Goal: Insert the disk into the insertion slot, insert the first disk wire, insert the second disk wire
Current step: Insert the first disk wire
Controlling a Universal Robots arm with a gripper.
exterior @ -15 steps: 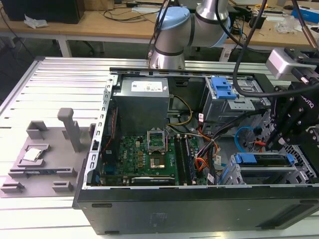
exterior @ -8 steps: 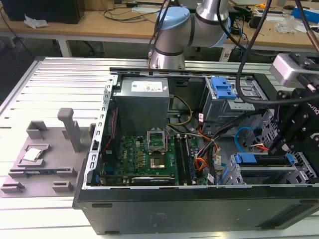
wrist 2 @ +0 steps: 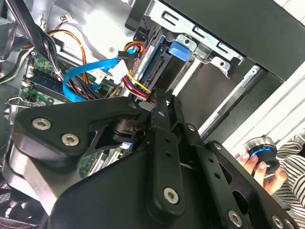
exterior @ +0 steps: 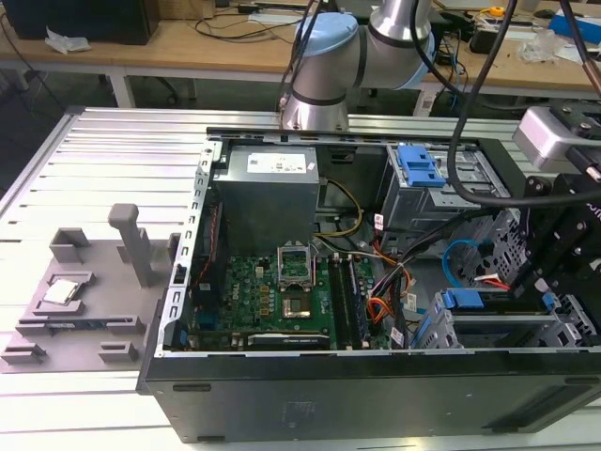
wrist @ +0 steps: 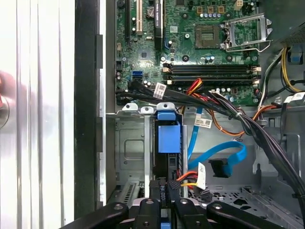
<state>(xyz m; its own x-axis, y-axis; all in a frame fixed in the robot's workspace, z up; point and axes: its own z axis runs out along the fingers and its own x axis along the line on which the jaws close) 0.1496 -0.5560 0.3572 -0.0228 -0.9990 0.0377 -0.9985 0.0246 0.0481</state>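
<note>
Disk (wrist: 169,137) lengthwise in insertion slot (wrist: 131,148), toward motherboard (wrist: 190,45)

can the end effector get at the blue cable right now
Probably yes: the blue cable loops in the open beside the drive, close to the end effector; only the orange and red wires lie between.

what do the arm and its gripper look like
The arm is made of silver tubes with pale blue joint caps, and black cables run along it. The gripper is matt black, built of hinged bars dotted with silver screw heads. A pale grey box is mounted near the wrist.
</note>
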